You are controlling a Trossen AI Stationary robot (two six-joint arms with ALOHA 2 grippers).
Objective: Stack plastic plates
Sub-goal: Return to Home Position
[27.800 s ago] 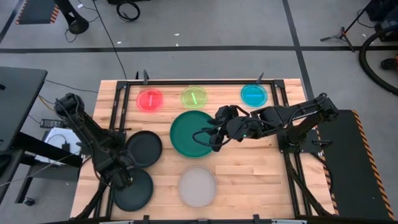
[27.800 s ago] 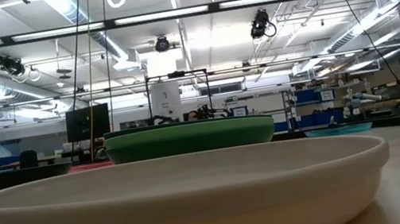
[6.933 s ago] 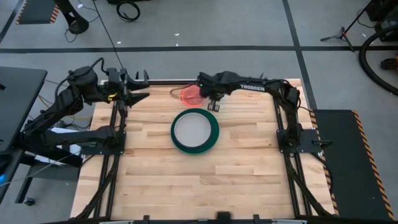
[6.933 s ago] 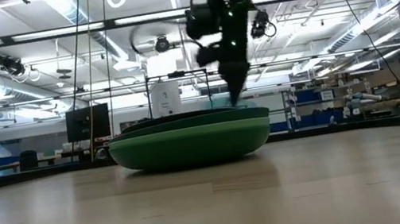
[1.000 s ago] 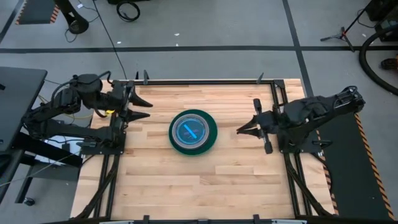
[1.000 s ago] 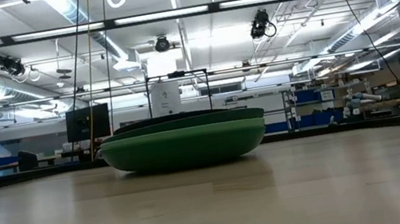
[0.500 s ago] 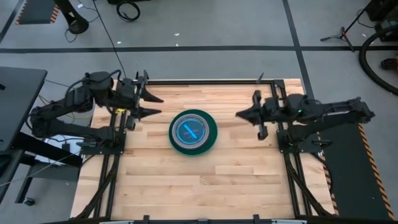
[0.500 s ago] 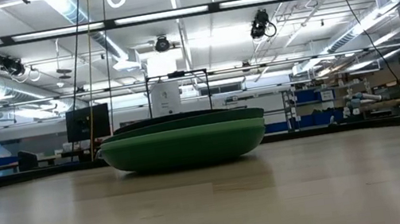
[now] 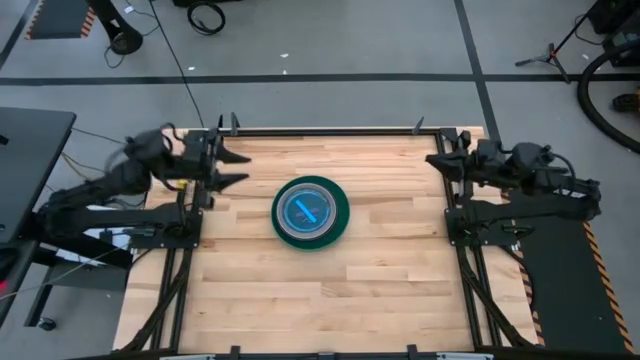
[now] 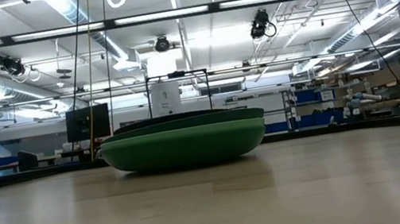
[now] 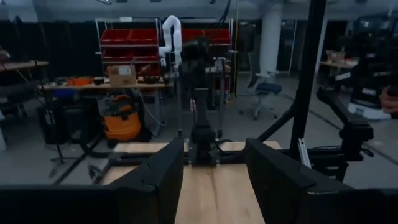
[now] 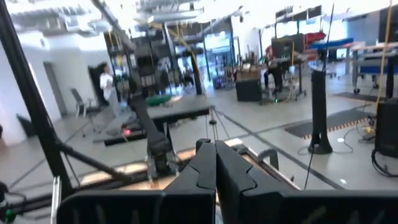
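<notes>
The plastic plates stand as one stack point(image 9: 310, 211) at the table's middle: a large green plate at the bottom, dark rims above it, and a small translucent blue plate point(image 9: 303, 209) on top. In the low view the stack point(image 10: 183, 140) rests on the green plate's underside. My left gripper point(image 9: 246, 168) hovers open at the far left, pointing toward the table's right edge point(image 11: 214, 180). My right gripper point(image 9: 432, 160) is drawn back at the far right corner, its fingers shut together point(image 12: 215, 163). Neither gripper is near the stack.
Black metal frame rails point(image 9: 330, 130) run along the table's far edge and both sides. Bare wooden tabletop point(image 9: 320, 290) lies all around the stack. The left wrist view shows the right arm's base point(image 11: 202, 134) across the table.
My right gripper has swung from beside the stack back toward the table's far right corner. My left arm has risen high and turned at the far left. The stack has stayed where it was.
</notes>
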